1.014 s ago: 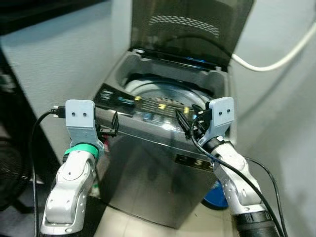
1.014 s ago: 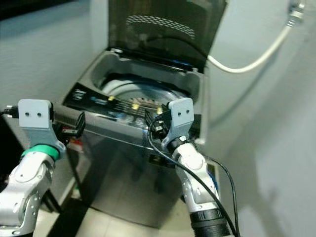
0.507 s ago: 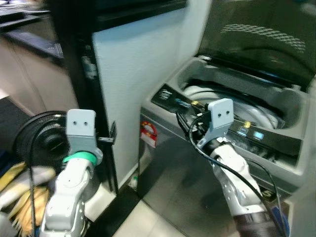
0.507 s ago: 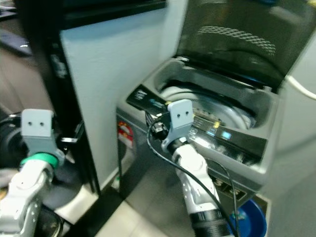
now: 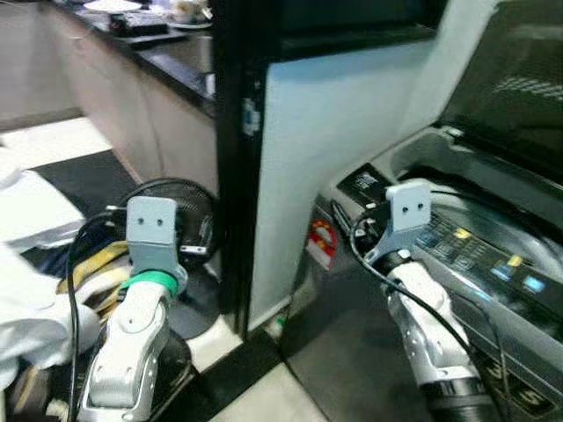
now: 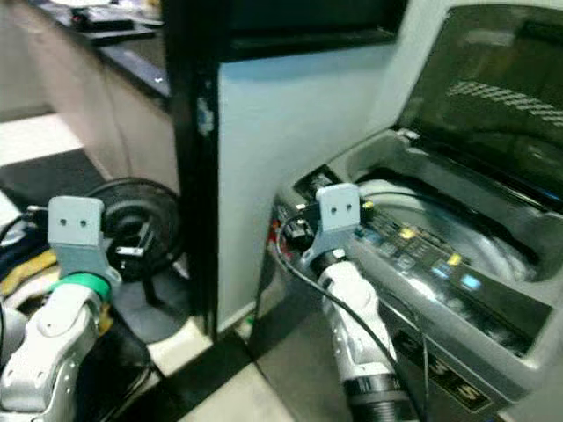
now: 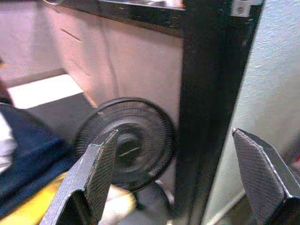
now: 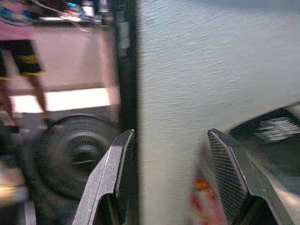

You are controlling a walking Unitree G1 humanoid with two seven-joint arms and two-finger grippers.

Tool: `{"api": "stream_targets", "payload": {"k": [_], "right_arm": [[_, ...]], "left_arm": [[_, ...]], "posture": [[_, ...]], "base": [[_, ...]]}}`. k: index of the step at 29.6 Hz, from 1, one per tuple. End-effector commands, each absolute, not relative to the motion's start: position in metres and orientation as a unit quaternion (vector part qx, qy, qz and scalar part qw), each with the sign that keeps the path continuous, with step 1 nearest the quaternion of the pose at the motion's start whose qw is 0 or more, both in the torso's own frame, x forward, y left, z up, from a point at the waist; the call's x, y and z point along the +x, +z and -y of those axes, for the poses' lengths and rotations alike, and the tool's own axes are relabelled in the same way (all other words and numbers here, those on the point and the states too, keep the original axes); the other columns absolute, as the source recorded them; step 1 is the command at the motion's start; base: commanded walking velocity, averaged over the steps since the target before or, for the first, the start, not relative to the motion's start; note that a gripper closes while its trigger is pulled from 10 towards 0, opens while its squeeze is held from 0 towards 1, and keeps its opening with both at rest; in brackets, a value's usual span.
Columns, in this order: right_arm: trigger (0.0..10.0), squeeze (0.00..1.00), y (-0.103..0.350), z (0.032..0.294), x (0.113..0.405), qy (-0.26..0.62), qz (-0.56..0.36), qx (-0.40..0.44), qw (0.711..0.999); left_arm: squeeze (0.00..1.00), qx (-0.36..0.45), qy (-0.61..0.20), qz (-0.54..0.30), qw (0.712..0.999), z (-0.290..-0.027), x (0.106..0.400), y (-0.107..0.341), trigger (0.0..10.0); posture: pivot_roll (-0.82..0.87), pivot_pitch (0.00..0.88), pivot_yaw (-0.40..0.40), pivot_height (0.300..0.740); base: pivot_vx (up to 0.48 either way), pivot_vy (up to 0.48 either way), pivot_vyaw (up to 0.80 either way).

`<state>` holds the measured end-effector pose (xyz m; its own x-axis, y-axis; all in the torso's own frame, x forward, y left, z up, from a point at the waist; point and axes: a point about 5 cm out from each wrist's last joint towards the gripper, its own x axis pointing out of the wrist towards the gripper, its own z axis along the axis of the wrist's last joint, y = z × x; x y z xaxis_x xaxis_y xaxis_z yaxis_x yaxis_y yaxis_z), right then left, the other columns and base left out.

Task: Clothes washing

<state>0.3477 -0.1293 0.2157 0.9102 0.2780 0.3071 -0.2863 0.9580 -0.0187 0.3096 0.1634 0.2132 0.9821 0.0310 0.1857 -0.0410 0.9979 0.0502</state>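
A grey top-loading washing machine [image 5: 466,229] stands at the right with its dark lid [image 6: 493,97] raised and small lights on its control panel [image 6: 422,251]. Part of the steel drum [image 6: 479,237] shows under the lid. White cloth [image 5: 31,299] lies low at the far left beside something yellow [image 5: 92,264]. My left gripper [image 5: 204,236] is held up, open and empty, facing a floor fan [image 7: 126,145]. My right gripper [image 6: 295,230] is open and empty too, by the washer's front left corner, facing a pale wall panel [image 8: 187,84].
A black upright frame [image 5: 236,158] and the pale panel [image 5: 343,132] stand between the fan [image 5: 180,220] and the washer. A dark counter [image 5: 149,35] with pale cabinet fronts runs along the back left. A light floor strip [image 5: 53,141] lies in front of it.
The camera has swung left, so the washer now sits at the right edge and the fan, counter and white cloth have come into view. Both arms keep the same raised pose, fingers open.
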Motion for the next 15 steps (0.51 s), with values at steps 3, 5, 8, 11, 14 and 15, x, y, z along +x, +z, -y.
{"api": "stream_targets", "payload": {"k": [3, 5, 8, 11, 14, 15], "right_arm": [[10.0, 0.0, 0.196, 0.138, 0.344, 0.113, 0.139, 0.035, 0.983], [10.0, 0.0, 0.19, 0.139, 0.342, 0.109, 0.135, 0.036, 0.984], [10.0, 0.0, 0.185, 0.14, 0.34, 0.105, 0.131, 0.037, 0.985], [10.0, 0.0, 0.169, 0.143, 0.335, 0.094, 0.118, 0.041, 0.988], [10.0, 0.0, 0.167, 0.144, 0.334, 0.093, 0.116, 0.045, 0.988], [10.0, 0.0, 0.167, 0.144, 0.334, 0.093, 0.116, 0.045, 0.988]], "left_arm": [[0.0, 0.046, 0.004, 0.061, 0.997, -0.168, 0.312, 0.194, 10.0], [0.0, 0.055, -0.002, 0.052, 0.997, -0.17, 0.313, 0.189, 10.0], [0.0, 0.061, -0.008, 0.046, 0.997, -0.171, 0.313, 0.185, 10.0], [0.0, 0.077, -0.018, 0.047, 0.996, -0.172, 0.313, 0.18, 10.0], [0.0, 0.078, -0.019, 0.049, 0.996, -0.173, 0.312, 0.179, 10.0], [0.0, 0.078, -0.019, 0.049, 0.996, -0.173, 0.312, 0.179, 10.0]], "posture": [[0.03, 0.023, 0.043, 0.74], [0.04, 0.024, 0.058, 0.74], [0.04, 0.025, 0.063, 0.74], [0.06, 0.031, 0.102, 0.74], [0.07, 0.031, 0.104, 0.74], [0.07, 0.031, 0.104, 0.74]], "base": [[0.0, 0.0, 0.8], [0.0, 0.0, 0.8], [0.0, 0.0, 0.8], [0.0, 0.0, 0.8], [0.0, 0.0, 0.8], [0.0, 0.0, 0.8]]}}
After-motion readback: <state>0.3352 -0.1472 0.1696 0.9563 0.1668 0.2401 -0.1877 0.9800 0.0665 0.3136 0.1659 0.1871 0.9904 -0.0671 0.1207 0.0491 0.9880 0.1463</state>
